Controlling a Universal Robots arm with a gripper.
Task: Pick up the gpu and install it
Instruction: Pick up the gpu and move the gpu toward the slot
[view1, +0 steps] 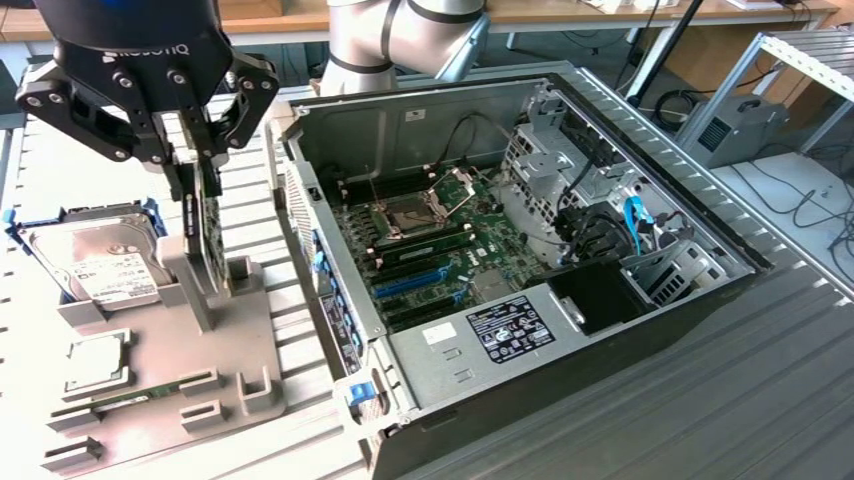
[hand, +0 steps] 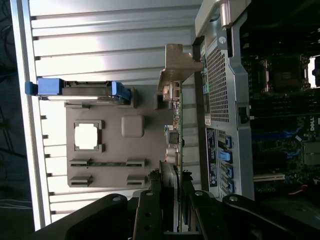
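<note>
end effector | clamped on gpu | upright beside computer case

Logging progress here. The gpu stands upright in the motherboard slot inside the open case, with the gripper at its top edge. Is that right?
Not quite. The gpu is held upright in the air above the grey holder tray outside the open case, not in a motherboard slot. The gripper is at its top edge, as you say. The exterior view shows it.

The gpu, a thin dark card with a silver end bracket, is held upright in the air on the exterior view's left, just beside the computer case.
</note>
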